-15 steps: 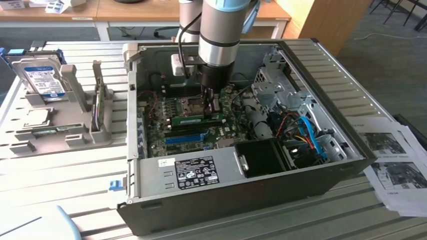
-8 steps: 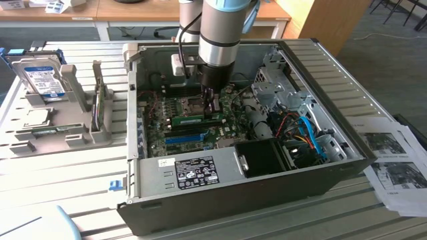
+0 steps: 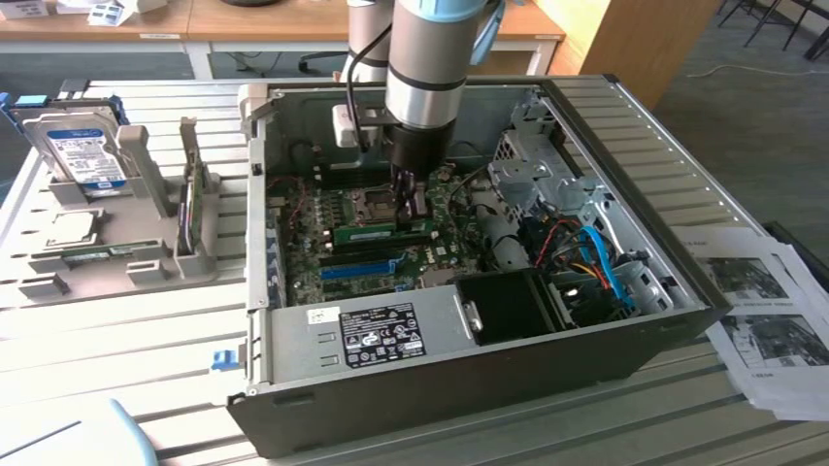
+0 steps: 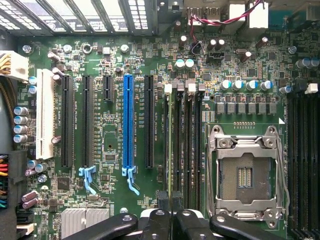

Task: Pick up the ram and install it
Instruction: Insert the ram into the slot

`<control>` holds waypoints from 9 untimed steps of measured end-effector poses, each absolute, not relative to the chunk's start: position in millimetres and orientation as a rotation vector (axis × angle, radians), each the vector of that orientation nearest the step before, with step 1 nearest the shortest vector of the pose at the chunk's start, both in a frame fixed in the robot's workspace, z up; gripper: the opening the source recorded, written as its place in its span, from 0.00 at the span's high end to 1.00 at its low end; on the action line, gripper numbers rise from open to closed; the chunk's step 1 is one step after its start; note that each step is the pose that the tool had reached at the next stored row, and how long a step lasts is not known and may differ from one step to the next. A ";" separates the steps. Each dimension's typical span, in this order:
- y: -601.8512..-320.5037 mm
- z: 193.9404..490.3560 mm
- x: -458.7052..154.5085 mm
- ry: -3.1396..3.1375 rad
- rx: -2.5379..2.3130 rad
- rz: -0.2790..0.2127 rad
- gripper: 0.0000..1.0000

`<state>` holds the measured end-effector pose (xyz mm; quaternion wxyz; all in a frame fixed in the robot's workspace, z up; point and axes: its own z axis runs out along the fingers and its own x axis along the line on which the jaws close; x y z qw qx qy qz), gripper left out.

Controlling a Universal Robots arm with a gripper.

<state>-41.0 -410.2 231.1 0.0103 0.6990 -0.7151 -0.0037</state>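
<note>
Your black two-finger gripper (image 4: 170, 207) is closed narrowly on the ram (image 4: 171, 145), the long, thin green circuit-board stick. The stick stands on edge in line with the black memory slots (image 4: 187, 145), between the bright-blue slot strip (image 4: 128, 125) and the silver metal processor socket (image 4: 245, 172) on the green motherboard (image 4: 107, 135). It appears to sit over one slot; whether it is fully seated, I cannot tell. Hold the stick upright and parallel to that slot, and check that the small white end latches (image 4: 168, 88) stand open. Press straight down with even force along its length, and never rock it sideways.
</note>
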 end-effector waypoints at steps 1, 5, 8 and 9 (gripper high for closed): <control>-410.2 231.5 -41.0 -2.232 2.182 -0.012 0.89; -410.3 232.1 -41.0 -2.232 2.182 -0.011 0.89; -410.5 232.1 -41.0 -2.232 2.182 -0.012 0.89; -410.7 232.2 -41.0 -2.233 2.182 -0.013 0.89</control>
